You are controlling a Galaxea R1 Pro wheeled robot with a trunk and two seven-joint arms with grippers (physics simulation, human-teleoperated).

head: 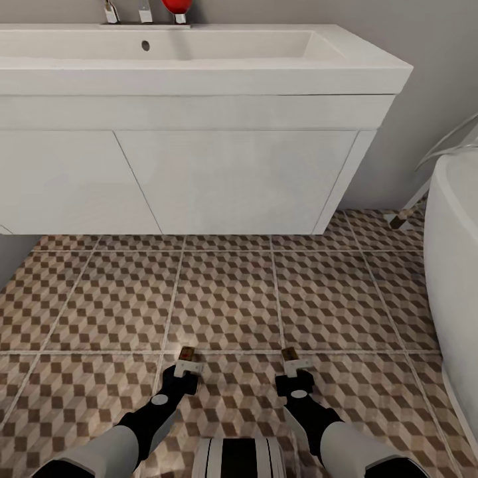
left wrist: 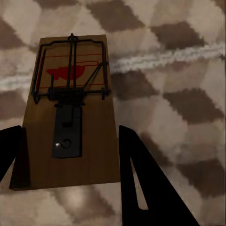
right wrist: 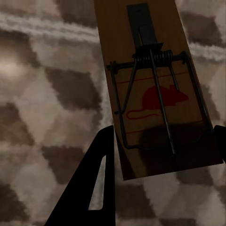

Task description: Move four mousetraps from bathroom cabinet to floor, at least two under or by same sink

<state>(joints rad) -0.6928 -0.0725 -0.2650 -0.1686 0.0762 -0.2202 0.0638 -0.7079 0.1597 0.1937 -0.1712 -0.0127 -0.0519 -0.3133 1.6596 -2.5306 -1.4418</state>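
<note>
Mousetraps [left wrist: 70,108] [right wrist: 155,89] clamped in left gripper [head: 186,364] and right gripper [head: 295,365], above bathroom floor [head: 226,292]

White arm shells, black wrist joints, black fingers [left wrist: 141,183] with triangular cutouts.

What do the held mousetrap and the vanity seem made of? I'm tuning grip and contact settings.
Mousetrap in the left end effector: apparently matte brown wood, judging by its faint grain, with dark metal wire and plate. Vanity: smooth white panels, perhaps lacquered board; sink on top looks like glossy ceramic, though a render leaves that open.
</note>
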